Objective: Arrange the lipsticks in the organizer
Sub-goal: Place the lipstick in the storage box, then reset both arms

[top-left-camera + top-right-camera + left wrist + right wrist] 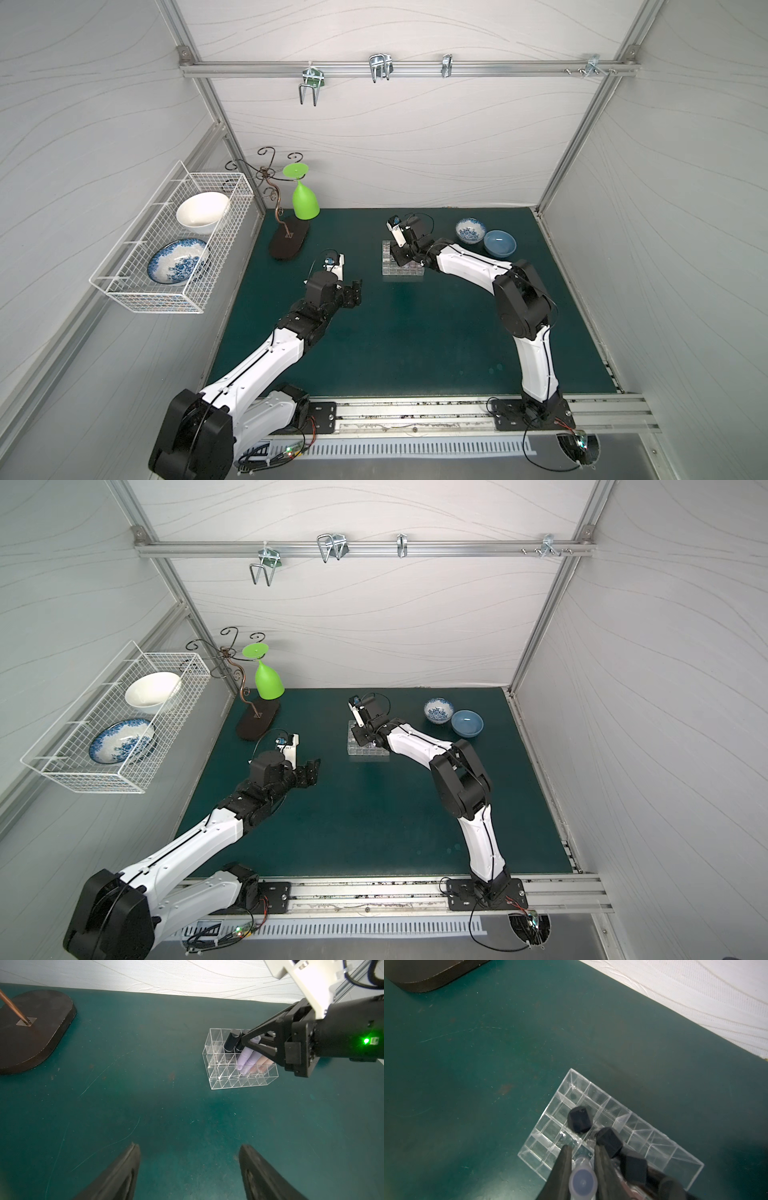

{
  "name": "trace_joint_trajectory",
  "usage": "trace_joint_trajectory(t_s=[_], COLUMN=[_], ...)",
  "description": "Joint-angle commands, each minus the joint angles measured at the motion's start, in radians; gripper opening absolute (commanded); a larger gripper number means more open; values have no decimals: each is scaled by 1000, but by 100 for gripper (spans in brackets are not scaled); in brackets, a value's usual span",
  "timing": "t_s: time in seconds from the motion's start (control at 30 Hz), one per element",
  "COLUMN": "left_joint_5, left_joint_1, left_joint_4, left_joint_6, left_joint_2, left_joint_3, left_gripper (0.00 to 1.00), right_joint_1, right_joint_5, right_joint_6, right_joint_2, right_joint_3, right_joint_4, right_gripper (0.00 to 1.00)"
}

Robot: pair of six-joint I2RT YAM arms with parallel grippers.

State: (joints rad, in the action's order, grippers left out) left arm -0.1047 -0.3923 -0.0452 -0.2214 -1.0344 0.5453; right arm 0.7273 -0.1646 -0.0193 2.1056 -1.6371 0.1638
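Clamped in right gripper (582,1148): one lilac lipstick (583,1182), inside organizer (591,1088). Alongside: four black lipsticks (580,1119), another lilac lipstick, two pink lipsticks (262,1062). Left gripper (189,1145) apart, empty.

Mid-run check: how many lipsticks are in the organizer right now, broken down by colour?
black lipsticks: 4
lilac lipsticks: 2, one pinched by the right gripper
pink lipsticks: 2, partly hidden
Total: 8 in view in the organizer; the right arm may hide more.
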Motion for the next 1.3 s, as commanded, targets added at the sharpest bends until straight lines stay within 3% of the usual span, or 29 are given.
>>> trace_joint_trajectory(t_s=[0.0, 0.27, 0.57, 0.77, 0.9, 0.97, 1.07, 1.13, 1.27], left_joint_5=[10, 8, -2, -36, -235, -312, -431, -448, -481], left_joint_1=[6, 6, 7, 7, 7, 7, 11, 21, 80], left_joint_4=[-53, -38, -41, -52, -55, -101, -222, -306, -536], left_joint_6=[-1, -1, -21, -11, 12, 92, 172, 217, 289], left_joint_2=[15, 28, 57, 63, 63, 70, 92, 104, 34], left_joint_3=[7, 12, 6, -15, -50, -89, -163, -208, -294], left_gripper=[80, 80, 80, 79, 98, 99, 99, 99, 99], right_joint_1=[7, 11, 18, 9, -92, -168, -262, -305, -347], right_joint_5=[-8, -23, -61, -219, -207, -204, -215, -217, -57], right_joint_6=[0, 31, 113, 106, 101, 138, 77, 38, -60], right_joint_2=[-4, -225, -601, -839, -982, -1030, -1058, -1041, -982], right_joint_3=[-15, 151, 460, 663, 819, 871, 977, 1046, 1155], right_joint_4=[-25, -72, -42, 21, 21, 21, -112, -228, -443], right_gripper=[28, 73, 99, 99, 99, 99, 99, 99, 99])
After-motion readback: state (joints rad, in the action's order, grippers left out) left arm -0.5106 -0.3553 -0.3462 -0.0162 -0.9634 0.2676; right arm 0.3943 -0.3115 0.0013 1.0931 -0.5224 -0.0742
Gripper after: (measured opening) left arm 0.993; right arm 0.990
